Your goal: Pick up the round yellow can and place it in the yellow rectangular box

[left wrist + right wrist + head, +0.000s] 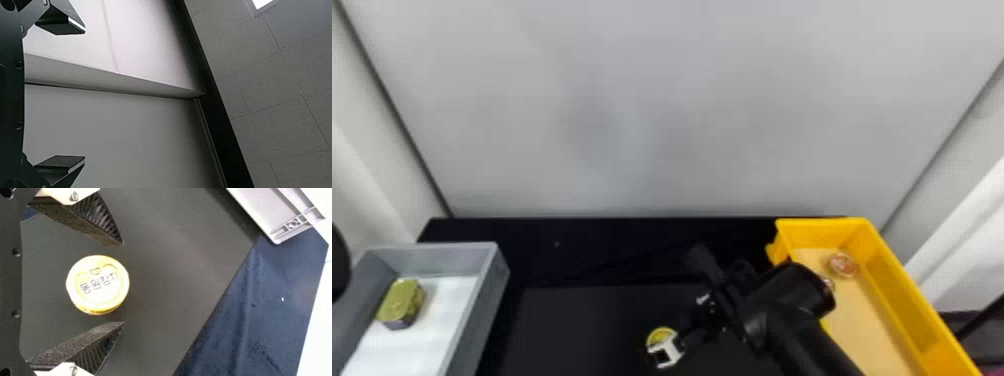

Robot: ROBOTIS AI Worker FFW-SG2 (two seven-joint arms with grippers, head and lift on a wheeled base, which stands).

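While the right gripper [688,327] stands released, fingers spread, the can [659,338] sits upright on the dark mat [572,325], lid up. Seen from the head with twelve straight ahead, the can is just beside the gripper, at about its eight o'clock. The right wrist view shows the can framed between the two fingers [88,221], a gap of mat to either side; whether the fingertips hang above its lid or level with it, I cannot tell. From the can, the yellow box [907,280] lies well apart at two to three o'clock, its near-left wall partly behind the black arm, which comes in from five. Inside it are two round coppery things [843,265], one partly covered. Toward nine stands the gray box [474,320], holding a greenish-gold can [402,301], with a broad stretch of mat between. Toward twelve, dark cloth [612,250] runs to the table's far edge, near the pale wall [657,125]. The left gripper [84,94] is also unclenched, its fingers wide apart.
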